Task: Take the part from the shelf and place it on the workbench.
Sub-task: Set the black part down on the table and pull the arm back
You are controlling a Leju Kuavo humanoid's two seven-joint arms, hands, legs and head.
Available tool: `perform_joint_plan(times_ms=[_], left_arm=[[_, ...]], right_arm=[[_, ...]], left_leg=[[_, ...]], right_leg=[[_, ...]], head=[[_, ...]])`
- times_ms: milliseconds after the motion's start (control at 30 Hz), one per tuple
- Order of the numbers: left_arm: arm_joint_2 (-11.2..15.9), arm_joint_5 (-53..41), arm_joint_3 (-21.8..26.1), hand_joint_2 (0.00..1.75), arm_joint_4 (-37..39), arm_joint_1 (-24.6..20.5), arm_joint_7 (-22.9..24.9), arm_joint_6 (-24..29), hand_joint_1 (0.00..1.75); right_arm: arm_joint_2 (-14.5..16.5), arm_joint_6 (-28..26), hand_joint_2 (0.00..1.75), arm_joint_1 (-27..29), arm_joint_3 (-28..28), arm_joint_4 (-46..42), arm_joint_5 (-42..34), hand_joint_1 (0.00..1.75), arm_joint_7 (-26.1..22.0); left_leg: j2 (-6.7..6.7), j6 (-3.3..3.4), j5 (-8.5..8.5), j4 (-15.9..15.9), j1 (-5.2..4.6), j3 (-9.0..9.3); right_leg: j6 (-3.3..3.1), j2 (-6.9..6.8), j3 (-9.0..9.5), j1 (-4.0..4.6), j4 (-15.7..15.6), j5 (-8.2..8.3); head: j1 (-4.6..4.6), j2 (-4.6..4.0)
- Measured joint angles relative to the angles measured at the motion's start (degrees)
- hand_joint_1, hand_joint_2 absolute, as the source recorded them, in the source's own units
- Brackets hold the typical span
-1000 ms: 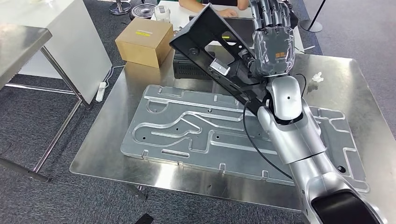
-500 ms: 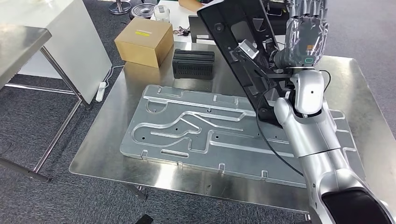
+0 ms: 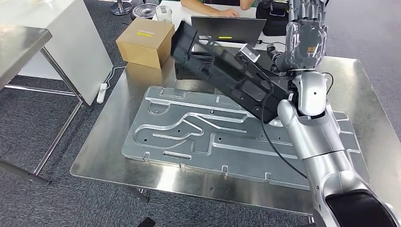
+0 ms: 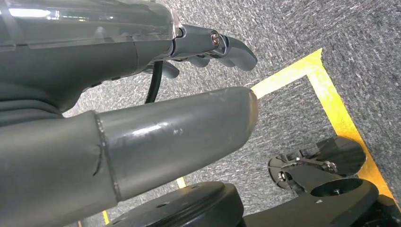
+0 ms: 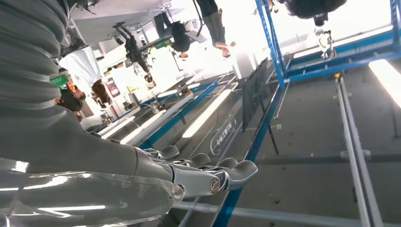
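— Steel tabletop first, on the left: what sits there?

— Far left corner has a cardboard box, with a small black ribbed block just beside it. A big stamped metal plate covers most of the middle.

— And the part?

— The long black part is in the air above the plate, tilted. Its long axis runs from high at the box end down towards the robot's right arm, and the low end hangs just over the plate.

— Which hand has it?

— Neither. The right hand is raised with the fingers pointing up, and the part's near end is beside its wrist, not held; the fingers are open. The left hand hangs low over the grey floor with nothing in it, fingers loosely apart.

— So the coming move?

— I'd judge the part lies out to the left of the right hand, so that high far end still has to come down onto the plate.
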Motion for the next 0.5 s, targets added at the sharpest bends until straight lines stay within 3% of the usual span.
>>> perform_joint_plan(times_ms=[133, 500], left_arm=[[-0.04, -0.27, 0.54, 0.00, 0.00, 0.04, 0.02, 0.00, 0.00], [-0.15, -1.34, 1.69, 0.00, 0.00, 0.07, 0.03, -0.15, 0.00]], right_arm=[[-0.06, -2.82, 1.75, 0.25, -0.70, 0.47, -2.54, 0.00, -0.22], [-1.01, -5.51, 1.75, 1.06, -3.74, 0.58, 2.20, 0.00, 0.20]], left_leg=[[0.00, 0.00, 0.00, 0.00, 0.00, 0.00], [0.00, 0.00, 0.00, 0.00, 0.00, 0.01]], right_leg=[[0.00, -0.01, -0.01, -0.01, 0.00, 0.00], [0.00, 0.00, -0.02, 0.00, 0.00, 0.00]], head=[[-0.01, 0.00], [-0.01, 0.00]])
